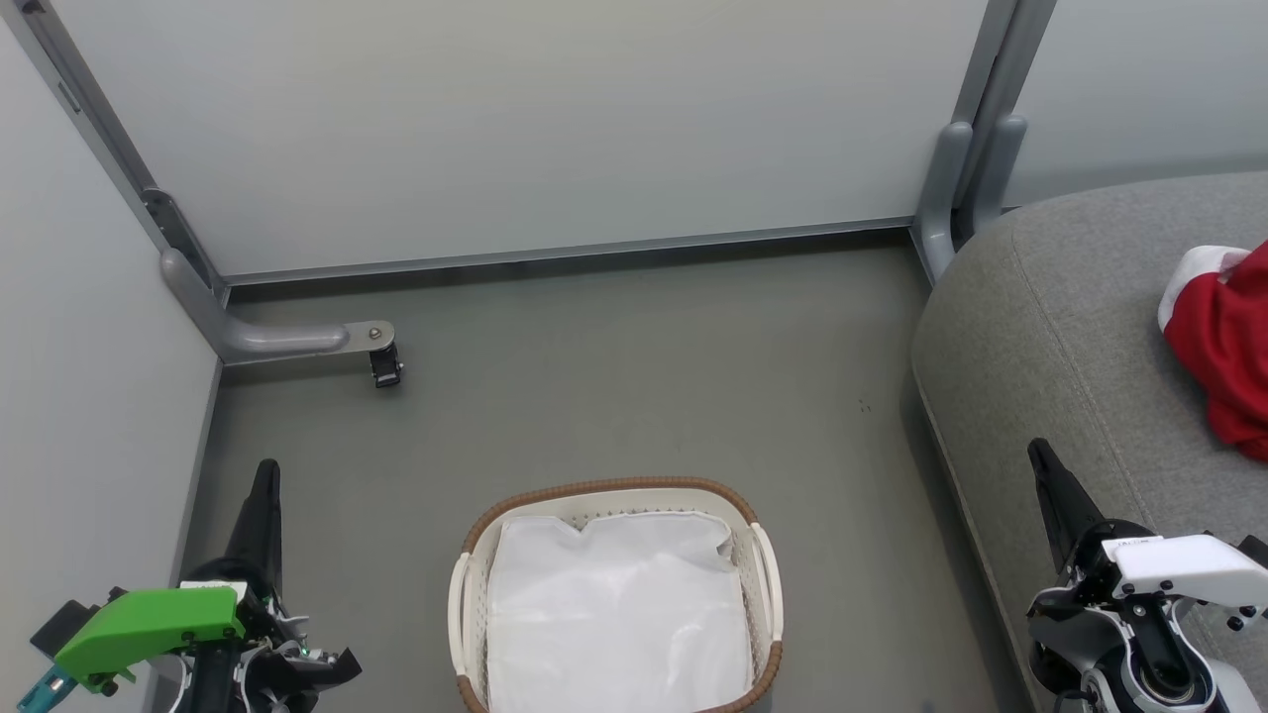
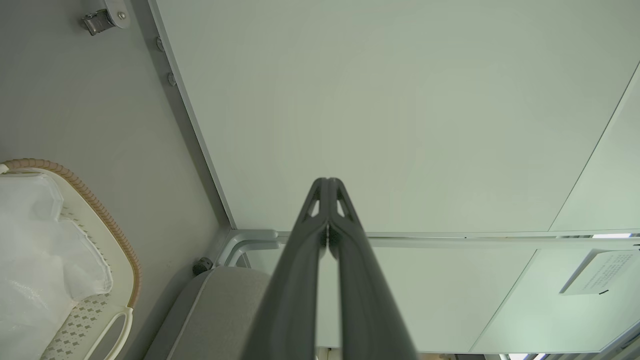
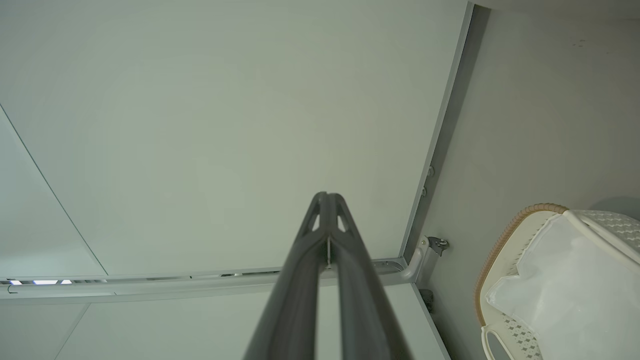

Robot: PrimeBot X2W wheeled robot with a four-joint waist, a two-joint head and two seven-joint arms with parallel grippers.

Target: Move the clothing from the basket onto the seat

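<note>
The white perforated basket [image 1: 764,579] with its brown woven rim stands on the floor at the bottom centre, and inside it lies a plain white lining sheet [image 1: 614,614]. Red clothing with white trim [image 1: 1228,347] rests on the grey seat [image 1: 1050,327] at the right edge. My left gripper [image 1: 265,473] is low at the left, shut and empty, fingers pointing up. Beside the seat's front edge my right gripper [image 1: 1040,456] is shut and empty. In the wrist views the left gripper [image 2: 328,181] and the right gripper [image 3: 326,195] each have tips pressed together, with the basket [image 2: 117,235] [image 3: 500,240] off to one side.
Pale partition walls [image 1: 515,129] enclose the back and left, joined by grey metal posts [image 1: 976,149]. A grey floor bracket with a small black caster [image 1: 384,364] juts out at the back left. Grey floor [image 1: 634,376] lies between the basket and the walls.
</note>
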